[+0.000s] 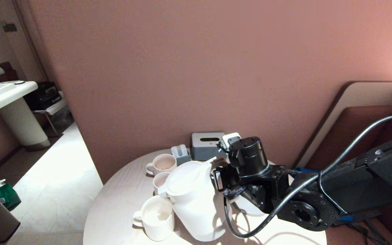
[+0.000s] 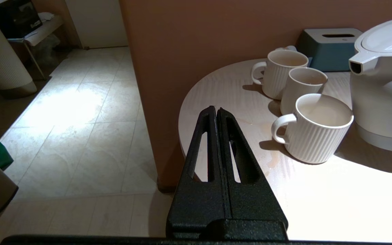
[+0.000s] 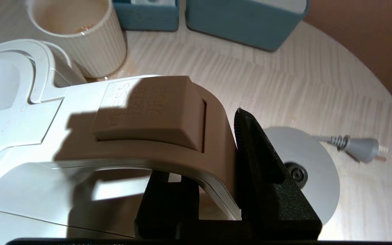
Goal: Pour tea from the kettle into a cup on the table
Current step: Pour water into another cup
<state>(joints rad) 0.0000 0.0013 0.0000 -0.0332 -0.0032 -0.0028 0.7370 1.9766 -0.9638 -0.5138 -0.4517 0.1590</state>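
Embossed lettering on the thumb tab of the kettle (image 3: 80, 136) handle lies in shadow and cannot be read; the right pincer (image 3: 216, 190) is clenched on that loop handle. Landmark kettle sits low over the bench (image 1: 121, 204), whether lifted or resting I cannot tell, its spout just above a ribbed cup (image 2: 315, 136) holding pale tea (image 2: 322, 114), two more cups (image 2: 294, 81) behind and a white base disc (image 3: 305, 170) beside it. The left pincer (image 2: 216, 114) hangs clenched on nothing off the bench edge, well apart from the kettle.
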